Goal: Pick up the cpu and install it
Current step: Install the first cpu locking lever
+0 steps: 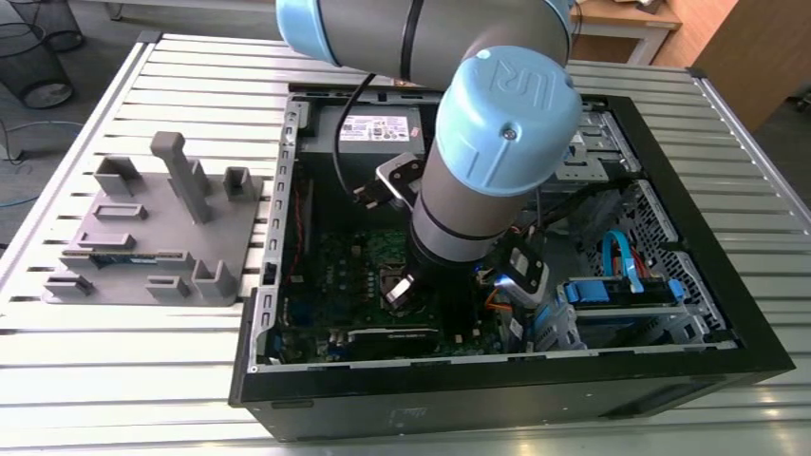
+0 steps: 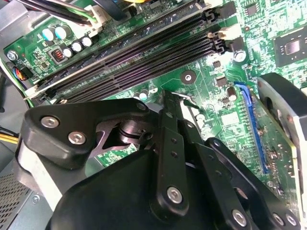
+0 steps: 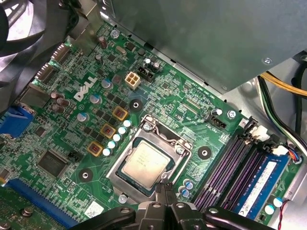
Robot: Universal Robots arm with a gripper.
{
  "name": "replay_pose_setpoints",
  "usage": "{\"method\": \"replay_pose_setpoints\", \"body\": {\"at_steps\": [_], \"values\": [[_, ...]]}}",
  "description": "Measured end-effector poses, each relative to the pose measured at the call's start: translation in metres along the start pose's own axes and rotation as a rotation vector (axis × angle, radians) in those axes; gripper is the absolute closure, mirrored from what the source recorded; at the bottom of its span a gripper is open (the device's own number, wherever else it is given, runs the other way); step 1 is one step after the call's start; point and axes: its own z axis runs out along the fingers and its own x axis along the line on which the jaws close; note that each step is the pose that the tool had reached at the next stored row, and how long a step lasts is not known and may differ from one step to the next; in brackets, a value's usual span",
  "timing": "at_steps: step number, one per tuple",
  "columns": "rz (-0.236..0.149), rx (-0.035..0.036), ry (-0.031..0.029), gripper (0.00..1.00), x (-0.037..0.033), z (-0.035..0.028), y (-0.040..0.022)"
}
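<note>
- Since the cpu [image 3: 146, 164] lies flat inside the silver socket [image 3: 178, 149] on the green motherboard [image 3: 72, 120], the picking up and the putting in look done.
- The chip's shiny top shows in the first wrist view, and the socket's metal frame sits around its edges. I cannot tell if the frame is locked down.
- The gripper [image 3: 165, 188] hangs low over the board, with its tips just beside the edge of the socket. I cannot tell if the tips touch the frame or the chip.
- Its jaws are pressed together, and nothing is between them. In the second wrist view the gripper [image 2: 165, 96] comes to one thin closed point above the board, near the long dark memory slots [image 2: 144, 52].
- In the exterior view the arm [image 1: 476, 190] reaches down into the open computer case [image 1: 709, 366]. The grey tray [image 1: 152, 237] sits at the exterior view's left, well apart from the case.
- My guess is that the job is near its end, at the step of making sure the chip sits right.
- Any move from here calls for a soft touch. The tips are very close to the chip and to small parts on the board, so a push to the side could knock the chip crooked or scratch something. Going slow and straight looks safest.
</note>
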Motion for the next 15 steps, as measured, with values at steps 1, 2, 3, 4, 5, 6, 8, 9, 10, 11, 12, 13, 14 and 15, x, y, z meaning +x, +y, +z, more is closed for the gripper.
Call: {"method": "replay_pose_setpoints", "body": {"at_steps": [1,2,3,4,5,6,8,9,10,11,12,13,14,15], "values": [[0.000,-0.0005,-0.0003,0.89,0.0000,0.0001,0.0000],[0.000,-0.0015,-0.0011,0.89,0.0001,0.0003,-0.0002],[0.000,-0.0020,-0.0013,0.89,-0.0003,0.0005,-0.0005],[0.000,-0.0020,-0.0014,0.89,-0.0004,0.0006,-0.0006],[0.000,-0.0021,-0.0015,0.89,-0.0004,0.0006,-0.0005],[0.000,-0.0021,-0.0015,0.89,-0.0004,0.0006,-0.0006],[0.000,-0.0022,-0.0016,0.89,-0.0005,0.0007,-0.0006],[0.000,-0.0021,-0.0014,0.89,-0.0006,0.0007,-0.0007],[-0.001,-0.0022,-0.0014,0.89,-0.0008,0.0010,-0.0009],[-0.003,-0.0022,-0.0010,0.89,-0.0009,0.0012,-0.0011],[-0.007,-0.0023,-0.0004,0.89,-0.0011,0.0014,-0.0012],[-0.012,-0.0025,0.0004,0.89,-0.0013,0.0015,-0.0014],[-0.018,-0.0029,0.0010,0.89,-0.0017,0.0017,-0.0016],[-0.023,-0.0031,0.0017,0.89,-0.0020,0.0018,-0.0019]]}}
